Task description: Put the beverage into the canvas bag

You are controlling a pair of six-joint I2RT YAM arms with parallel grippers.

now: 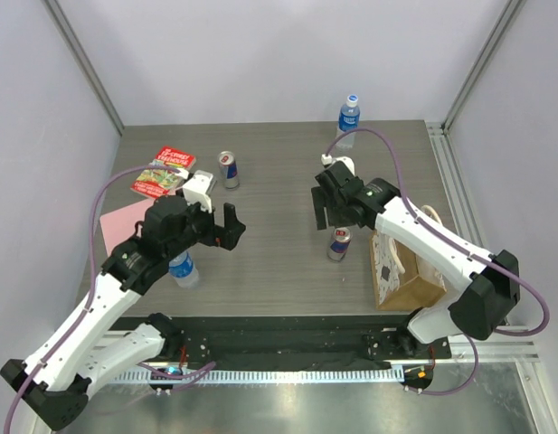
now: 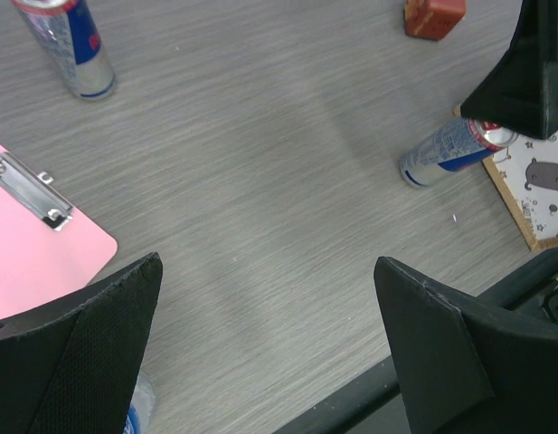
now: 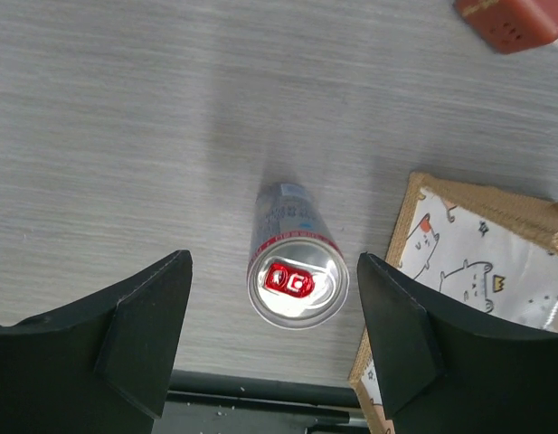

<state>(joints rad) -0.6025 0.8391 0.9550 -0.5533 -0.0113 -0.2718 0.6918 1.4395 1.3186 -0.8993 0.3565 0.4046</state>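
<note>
Right gripper [image 3: 272, 257]: hangs straight over the beverage can, one finger at its 9 o'clock and one at its 3 o'clock. The jaws stand apart, with a gap showing on each side and nothing gripped.
Beverage can [image 3: 297, 280]: silver and blue with a red tab, upright on the grey table [image 1: 279, 271], outside the bag.
Canvas bag [image 3: 473, 258]: at the can's 3 to 4 o'clock in the right wrist view, just beside it and not touching. It has a tan rim and a white panel with small cat drawings, and stands near the table's right edge.
Left gripper [image 2: 268, 262]: jaws spread wide and empty, held above bare table at the can's 9 o'clock, well apart from it.
Second can [image 1: 228, 169]: upright, at the left gripper's 12 o'clock in the top view.
Water bottles: one at the back edge [image 1: 349, 116], at 12 o'clock from the beverage can; one under the left arm [image 1: 183, 269].
Pink clipboard [image 2: 34, 244]: flat at the table's left side, metal clip up.
Red book [image 1: 163, 172]: at the second can's 9 o'clock.
</note>
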